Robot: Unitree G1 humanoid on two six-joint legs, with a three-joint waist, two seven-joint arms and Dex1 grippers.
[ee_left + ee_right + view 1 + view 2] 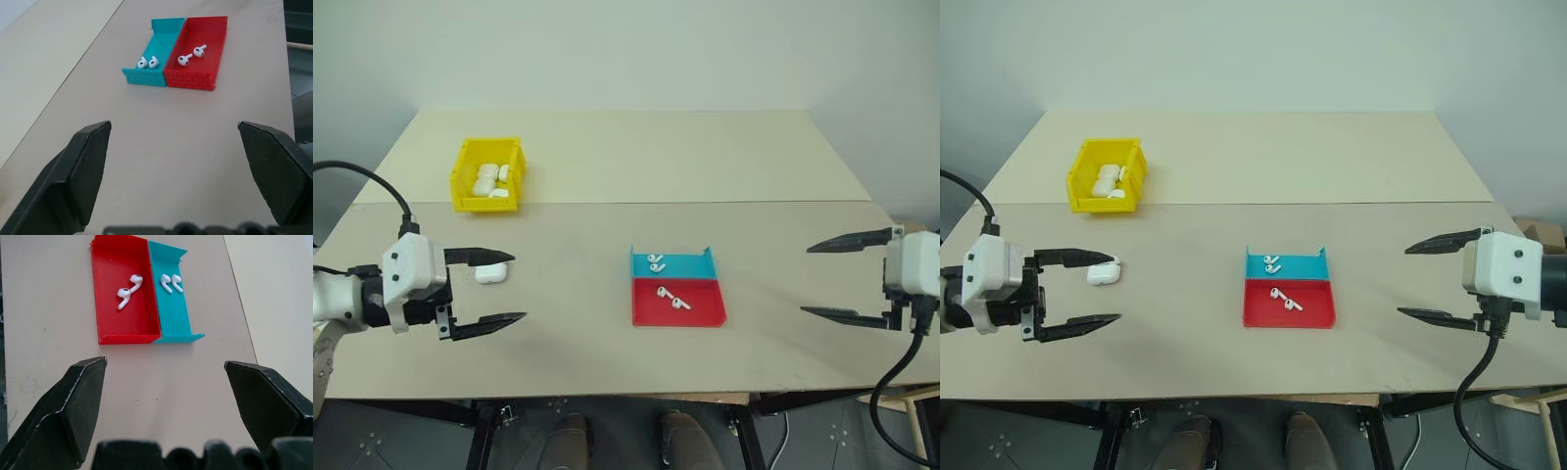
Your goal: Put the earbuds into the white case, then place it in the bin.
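Two earbuds [656, 261] lie in the blue half of a shallow tray [705, 305], and two more [672, 298] lie in its red half. The white case [490, 274] lies shut on the table at the left. My left gripper [520, 287] hovers open there, its far finger just over the case. At the table's right end my right gripper [805, 280] hangs open and empty, pointing at the tray. Both wrist views look between wide-open fingers at the tray's earbuds [148, 62] [128, 290]. The yellow bin [484, 205] stands at the back left with several white cases inside.
The tray sits mid-table, a little right of centre. A seam [705, 203] crosses the pale tabletop just behind the bin's front. The front edge [607, 396] runs close below both grippers, and a plain wall stands behind the table.
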